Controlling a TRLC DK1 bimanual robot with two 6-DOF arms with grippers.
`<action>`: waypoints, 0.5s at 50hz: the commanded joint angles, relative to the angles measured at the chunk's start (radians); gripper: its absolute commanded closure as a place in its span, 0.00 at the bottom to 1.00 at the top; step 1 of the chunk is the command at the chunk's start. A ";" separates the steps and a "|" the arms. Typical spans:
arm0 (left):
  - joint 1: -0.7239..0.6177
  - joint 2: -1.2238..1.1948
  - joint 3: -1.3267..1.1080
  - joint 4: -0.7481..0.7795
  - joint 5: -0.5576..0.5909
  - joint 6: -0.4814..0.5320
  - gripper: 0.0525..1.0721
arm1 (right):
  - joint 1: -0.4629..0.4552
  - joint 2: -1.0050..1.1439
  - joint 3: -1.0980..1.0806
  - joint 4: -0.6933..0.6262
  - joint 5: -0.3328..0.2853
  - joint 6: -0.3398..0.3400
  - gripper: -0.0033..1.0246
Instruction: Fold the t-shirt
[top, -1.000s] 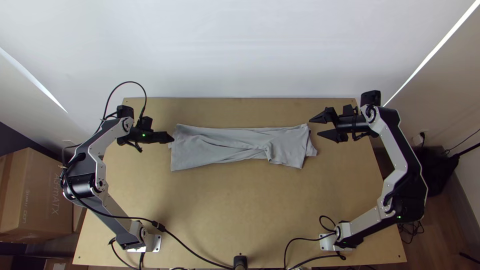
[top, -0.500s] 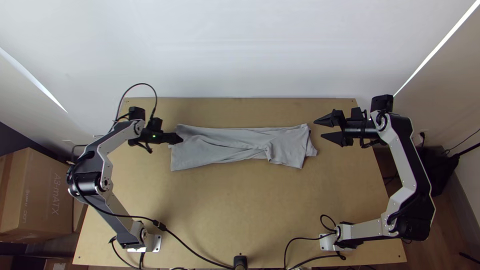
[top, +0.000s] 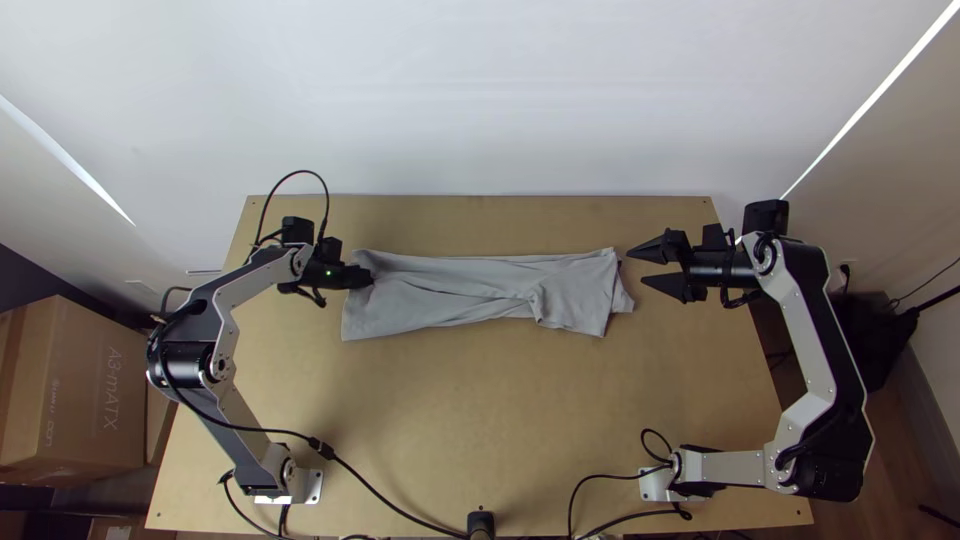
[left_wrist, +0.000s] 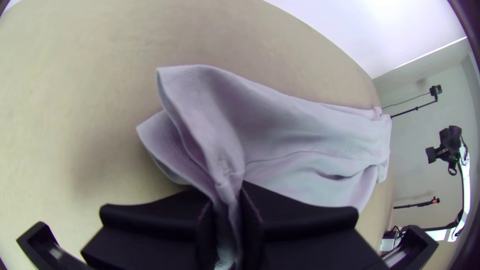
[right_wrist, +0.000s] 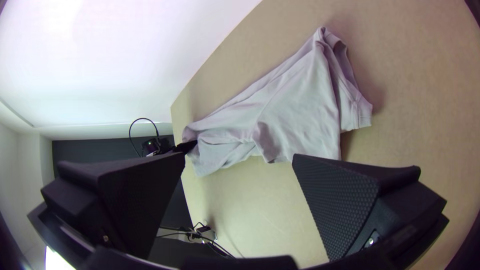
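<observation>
Left end effector (top: 368, 281) pinches t-shirt (top: 440, 292) near its edge; right end effector (top: 637, 267) spread, apart

The scene is bright, the smooth white wall (top: 480, 100) washed with diffuse light. Soft shadows lie on the light wooden desk (top: 480, 420). In both wrist views, its straight edges bow and the corners darken.

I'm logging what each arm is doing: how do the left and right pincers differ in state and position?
The left pincer is shut on a gathered bit of the t-shirt; the right pincer is open and holds nothing.
In the top view, the left pincer is at the t-shirt's left end, the right pincer beyond its right end.
Both have black fingers.
</observation>
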 joint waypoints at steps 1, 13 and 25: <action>0.083 -0.084 -0.094 -0.049 -0.010 0.038 0.97 | 0.009 -0.024 -0.041 -0.003 -0.012 0.006 0.04; 0.400 -0.144 -0.073 -0.242 0.002 0.284 0.97 | 0.017 -0.034 -0.095 0.033 -0.011 -0.008 0.04; 0.532 -0.236 0.075 -0.518 0.013 0.403 0.97 | 0.010 -0.014 -0.121 0.070 0.012 -0.002 0.04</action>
